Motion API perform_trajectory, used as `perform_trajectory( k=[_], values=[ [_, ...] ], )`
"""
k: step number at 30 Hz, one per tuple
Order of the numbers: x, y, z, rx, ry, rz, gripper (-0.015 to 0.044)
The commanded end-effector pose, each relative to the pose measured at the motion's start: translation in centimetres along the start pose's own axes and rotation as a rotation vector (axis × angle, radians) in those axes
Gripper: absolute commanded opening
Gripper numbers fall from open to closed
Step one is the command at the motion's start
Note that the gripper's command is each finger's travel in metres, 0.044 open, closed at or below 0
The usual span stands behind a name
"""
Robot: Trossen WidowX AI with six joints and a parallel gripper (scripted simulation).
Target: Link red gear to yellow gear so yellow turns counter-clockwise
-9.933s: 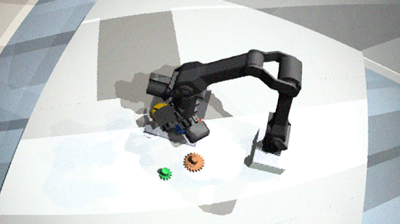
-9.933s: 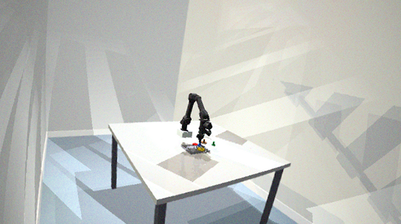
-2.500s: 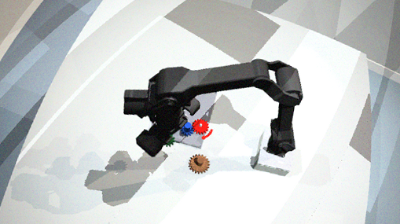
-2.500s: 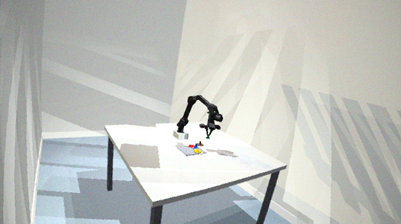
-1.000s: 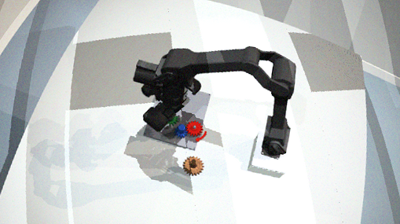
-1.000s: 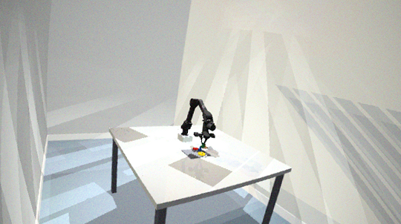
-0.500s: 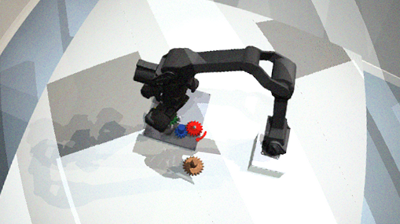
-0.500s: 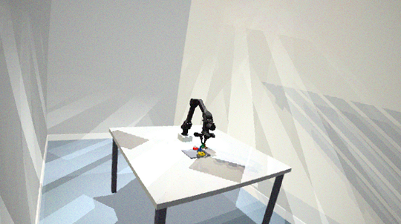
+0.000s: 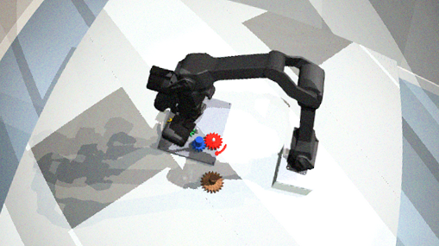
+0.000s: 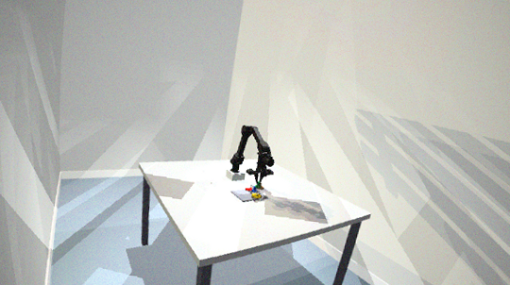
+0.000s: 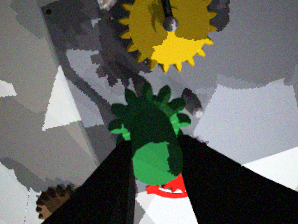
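The grey board [image 9: 216, 114] [image 11: 255, 112] carries the red gear [image 9: 213, 142] [image 10: 248, 189] and the yellow gear [image 10: 256, 196] [image 11: 187, 45]. A blue gear [image 9: 199, 143] with a knob is beside the red gear, seemingly meshing. My gripper [image 11: 154, 147] is shut on the knob of a green gear [image 11: 145, 112] [image 10: 259, 186] [image 9: 193, 132]. It holds the gear over the board, between the yellow gear and the red gear's side. Height above the board is hard to judge. An empty peg [image 11: 199, 114] shows right of the green gear in the wrist view. The blue gear is hidden there by the fingers.
A brown gear [image 9: 211, 182] [image 11: 54, 202] stands on the table off the board's edge. The red arrow [image 9: 222, 149] curves beside the red gear. The arm hides much of the board's left part in the top view. The robot's white base block [image 9: 292, 189] stands to the right.
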State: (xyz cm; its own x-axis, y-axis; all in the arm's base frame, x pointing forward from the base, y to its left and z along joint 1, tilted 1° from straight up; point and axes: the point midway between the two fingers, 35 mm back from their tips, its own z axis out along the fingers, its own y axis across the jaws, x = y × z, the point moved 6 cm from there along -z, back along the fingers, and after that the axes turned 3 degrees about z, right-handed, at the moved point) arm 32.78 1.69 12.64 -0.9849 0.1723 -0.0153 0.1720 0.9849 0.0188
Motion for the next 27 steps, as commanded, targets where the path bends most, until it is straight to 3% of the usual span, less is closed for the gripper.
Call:
perform_trajectory(
  k=[1, 12, 27],
  values=[
    [0.0, 0.0, 0.4, 0.002, 0.0, -0.097, 0.0],
    [0.0, -0.1, 2.0, 0.002, 0.001, -0.243, 0.0],
    [0.0, 0.0, 4.1, 0.002, 0.0, 0.044, 0.0]
  ],
)
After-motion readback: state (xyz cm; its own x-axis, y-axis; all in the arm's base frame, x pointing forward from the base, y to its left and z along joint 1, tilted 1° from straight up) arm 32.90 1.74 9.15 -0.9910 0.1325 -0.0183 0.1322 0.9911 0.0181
